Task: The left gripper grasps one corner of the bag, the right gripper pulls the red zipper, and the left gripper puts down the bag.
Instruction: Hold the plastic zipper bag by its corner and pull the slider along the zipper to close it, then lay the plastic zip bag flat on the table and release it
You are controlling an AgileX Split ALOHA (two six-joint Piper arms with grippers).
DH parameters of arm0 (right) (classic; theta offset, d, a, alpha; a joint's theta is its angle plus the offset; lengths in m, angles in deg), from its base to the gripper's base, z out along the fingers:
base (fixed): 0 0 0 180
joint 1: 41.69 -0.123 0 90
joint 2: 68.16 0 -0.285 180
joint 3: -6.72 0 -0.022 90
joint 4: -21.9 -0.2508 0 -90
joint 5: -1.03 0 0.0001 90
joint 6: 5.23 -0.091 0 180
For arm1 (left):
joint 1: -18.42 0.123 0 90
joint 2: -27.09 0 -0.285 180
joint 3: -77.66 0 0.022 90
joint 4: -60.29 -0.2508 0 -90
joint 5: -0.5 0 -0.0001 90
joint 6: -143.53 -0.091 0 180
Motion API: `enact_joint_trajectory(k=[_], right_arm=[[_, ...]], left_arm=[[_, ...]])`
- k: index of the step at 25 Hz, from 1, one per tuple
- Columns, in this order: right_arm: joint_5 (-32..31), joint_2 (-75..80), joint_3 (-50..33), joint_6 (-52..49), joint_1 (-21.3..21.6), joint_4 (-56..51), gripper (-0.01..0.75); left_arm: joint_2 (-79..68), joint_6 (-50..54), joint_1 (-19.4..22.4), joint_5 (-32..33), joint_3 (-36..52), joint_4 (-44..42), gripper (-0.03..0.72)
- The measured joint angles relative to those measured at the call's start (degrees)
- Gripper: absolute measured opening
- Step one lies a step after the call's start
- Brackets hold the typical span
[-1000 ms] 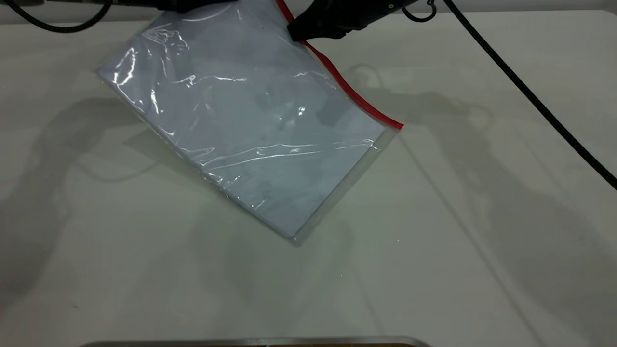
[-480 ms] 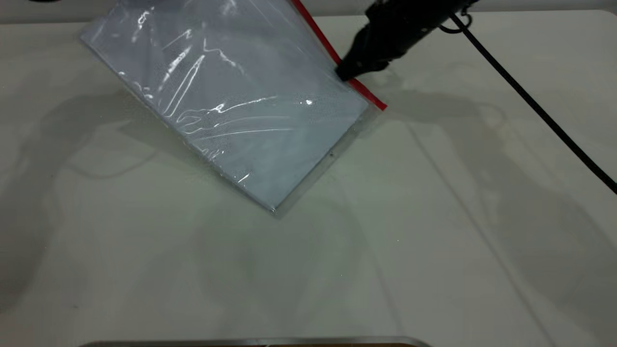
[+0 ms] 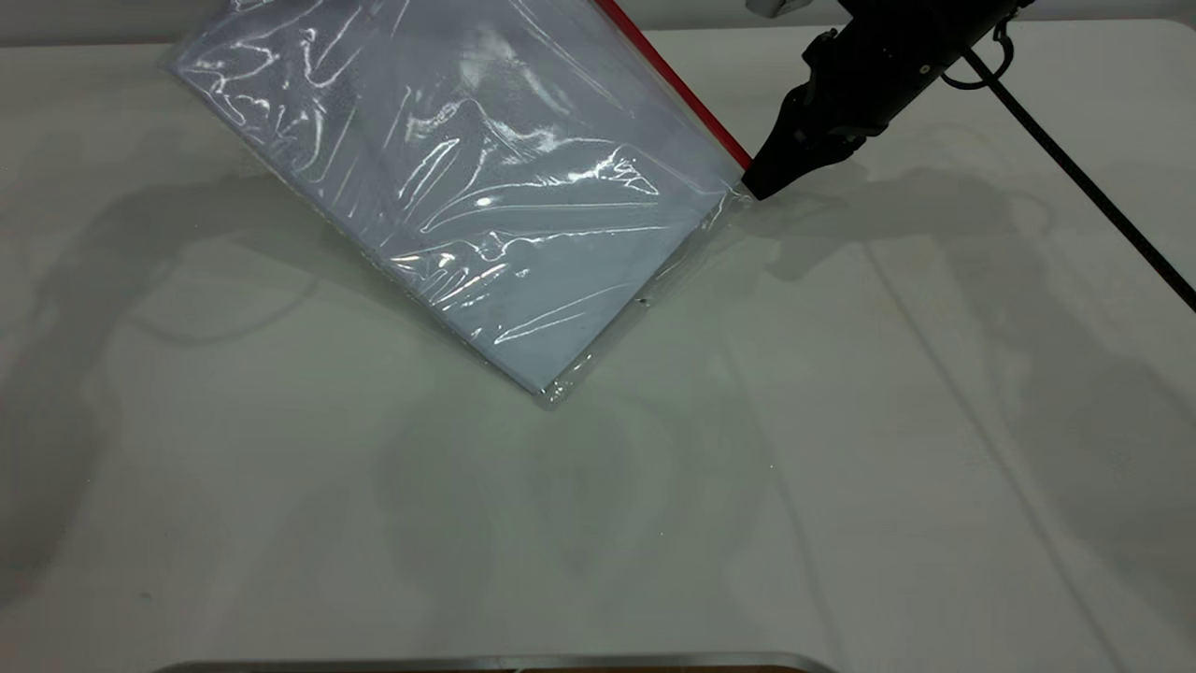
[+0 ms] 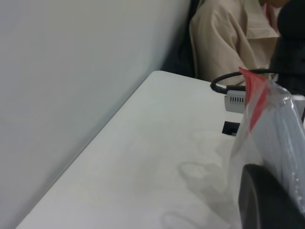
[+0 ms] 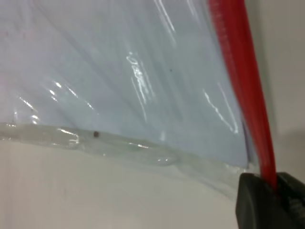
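The bag point(image 3: 486, 187), a clear pouch with a pale bluish sheet inside, hangs tilted over the table, its low corner near the surface and its top out of the exterior view. The red zipper point(image 3: 687, 93) runs along its upper right edge. My right gripper point(image 3: 759, 185) is at the zipper's lower end by the bag's right corner. In the right wrist view it point(image 5: 272, 183) is shut with the red zipper point(image 5: 240, 81) between its fingers. Only the left wrist view shows my left gripper point(image 4: 279, 195), one black finger pressed on the bag point(image 4: 281, 138) below a red corner.
The right arm's black cable point(image 3: 1093, 187) trails across the table's right side. A metal edge point(image 3: 495, 662) lies along the near rim. In the left wrist view a wall point(image 4: 71, 95) borders the table, and a person in beige point(image 4: 228, 38) sits behind a small white box point(image 4: 235, 101).
My right gripper has slid down the red zipper from about its middle to the bag's lower right corner. The bag has drawn upward and wrinkled more.
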Motion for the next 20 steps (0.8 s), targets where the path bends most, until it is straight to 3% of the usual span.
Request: enact_joint_trajectory(k=[4, 9, 12, 15, 20], right_arm=[[0.56, -0.23, -0.14, -0.12, 0.02, -0.64, 0.141], [-0.07, -4.17, -0.6, -0.17, 1.64, -6.75, 0.398], [-3.39, -9.43, -0.6, 0.36, 2.74, -12.66, 0.502], [-9.2, -13.8, -0.6, 0.59, 2.67, -15.54, 0.531], [-18.79, -20.46, -0.6, -2.21, 1.45, -16.36, 0.514]], left_arm=[[0.0, 3.44, 0.2, 0.0, -0.12, -0.12, 0.057], [-0.98, 9.37, 0.46, 0.07, -0.41, -2.53, 0.057], [-3.13, 14.79, -0.33, 0.01, -0.44, -3.5, 0.074], [-5.9, 20.66, -3.37, -0.57, -0.44, -3.56, 0.127], [-9.41, 29.93, -9.07, -8.82, -0.44, -4.05, 0.292]])
